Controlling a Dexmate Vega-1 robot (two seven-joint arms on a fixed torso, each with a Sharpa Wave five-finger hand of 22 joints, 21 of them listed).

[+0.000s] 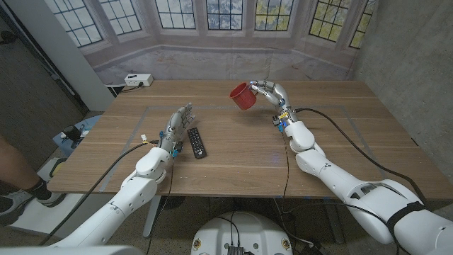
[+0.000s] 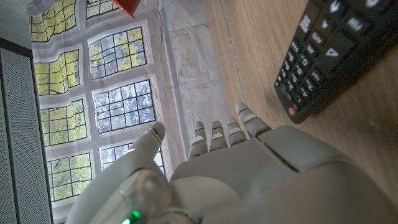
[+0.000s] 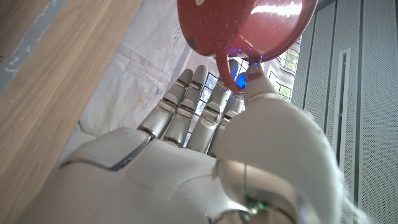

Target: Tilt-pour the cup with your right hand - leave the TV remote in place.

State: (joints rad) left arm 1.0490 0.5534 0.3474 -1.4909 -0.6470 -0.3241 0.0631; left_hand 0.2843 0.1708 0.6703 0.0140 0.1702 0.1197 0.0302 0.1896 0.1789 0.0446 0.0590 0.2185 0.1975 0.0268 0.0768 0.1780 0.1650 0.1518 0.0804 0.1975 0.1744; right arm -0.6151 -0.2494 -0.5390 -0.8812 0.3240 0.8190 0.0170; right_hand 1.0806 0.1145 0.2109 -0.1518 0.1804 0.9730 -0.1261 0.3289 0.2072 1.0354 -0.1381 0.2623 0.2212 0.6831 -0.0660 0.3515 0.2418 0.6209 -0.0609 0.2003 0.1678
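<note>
Right hand (image 1: 271, 91) holds the red cup (image 1: 243, 96) tilted, seemingly by its handle; left hand (image 1: 177, 126) open

The cup (image 1: 243, 97) is red, with a handle and pale speckles on its glaze in the right wrist view. It is off the table (image 1: 233, 170) – tipped on its side in the air, its mouth turned toward the robot's left, over the far middle of the wood. The TV remote (image 1: 196, 142) is a slim black bar with rows of small buttons – it lies flat on the table, nearer the front edge, well apart from the cup.
</note>
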